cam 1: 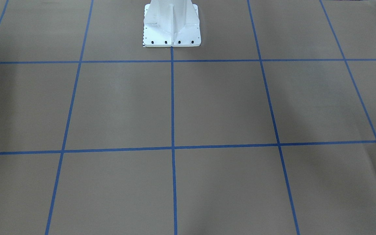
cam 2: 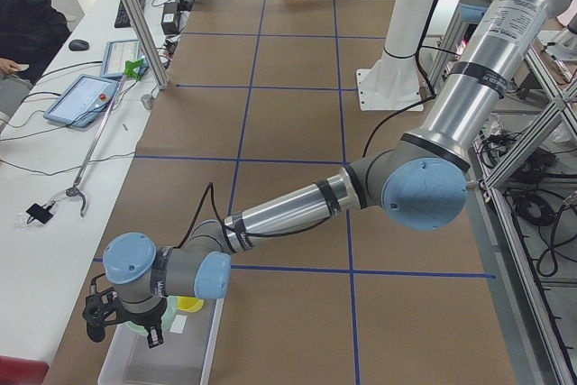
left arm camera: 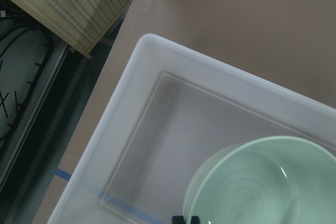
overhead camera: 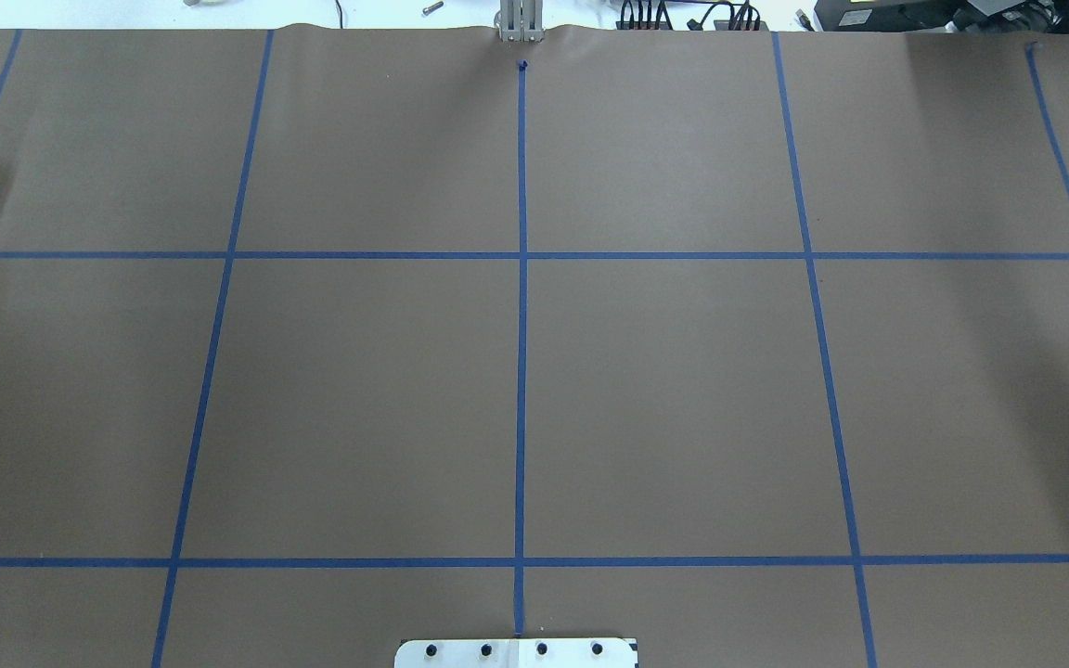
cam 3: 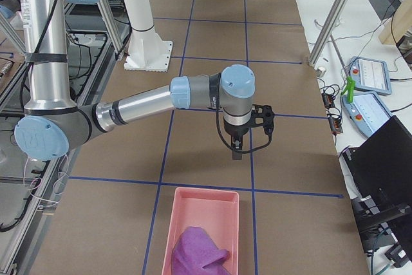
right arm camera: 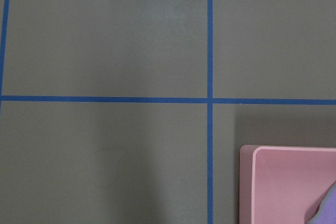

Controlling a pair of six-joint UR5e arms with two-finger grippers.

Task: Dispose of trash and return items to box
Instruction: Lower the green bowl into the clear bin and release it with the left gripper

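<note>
Box (cam 2: 153, 362), pale and translucent white, is set at the end of the tabletop (overhead camera: 358, 399) on the robot's left. A pale green bowl (left arm camera: 252, 182) is seen held above it, and a small yellow item (cam 2: 187, 304) is seen inside the box. The left end effector (cam 2: 124, 329) is held over the box. It is closed on the rim of the bowl. At the opposite end, a pink bin (cam 3: 199, 214) is placed, with a purple cloth (cam 3: 196, 256) lying in it. The right end effector (cam 3: 237, 149) is hung above bare tabletop near that bin, and it is empty, though whether it is open or closed cannot be told. No loose items are seen between the two containers, so the task is judged to be nearly done.
</note>
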